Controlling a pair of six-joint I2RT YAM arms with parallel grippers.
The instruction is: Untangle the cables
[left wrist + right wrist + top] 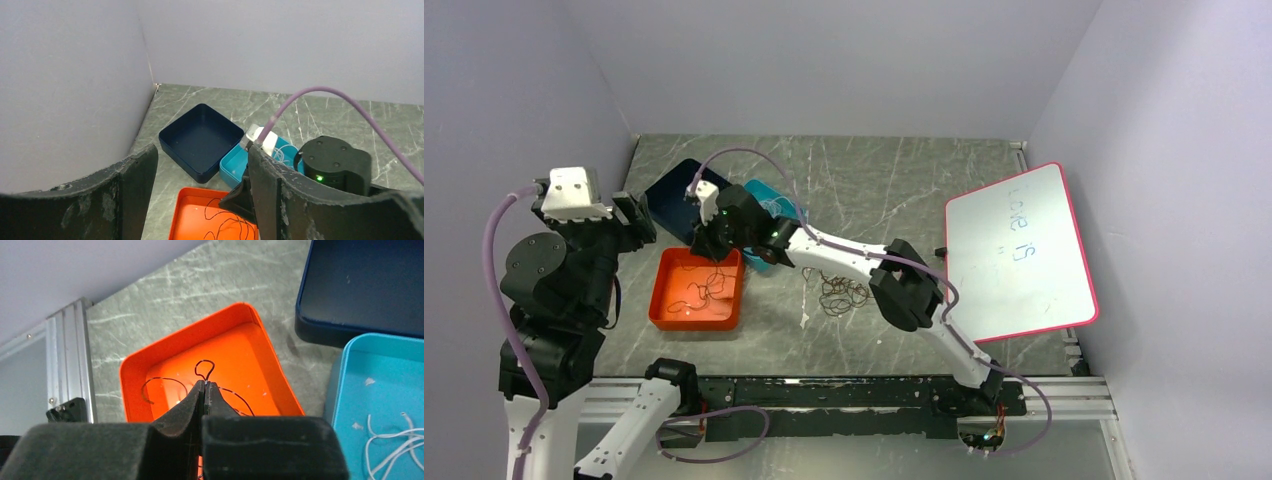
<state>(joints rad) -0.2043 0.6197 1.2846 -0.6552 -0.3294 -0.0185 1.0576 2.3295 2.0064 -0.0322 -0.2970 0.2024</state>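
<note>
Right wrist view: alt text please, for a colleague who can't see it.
Jaws shut on a thin dark wire, its loop above the orange tray. To the right, a teal tray holds white wires, with a navy tray behind.

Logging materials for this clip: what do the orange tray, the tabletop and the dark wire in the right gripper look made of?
Orange tray: probably moulded plastic, glossy; even colour, rounded corners.
Tabletop: grey-green with white veins, marble-like; stone or laminate, cannot tell.
Dark wire, pinched in the right gripper: hair-thin, holds a loop; perhaps metal, unsure.

Marbled table (874, 170) with three trays (656, 300), cables (844, 293), whiteboard (1019, 250).
</note>
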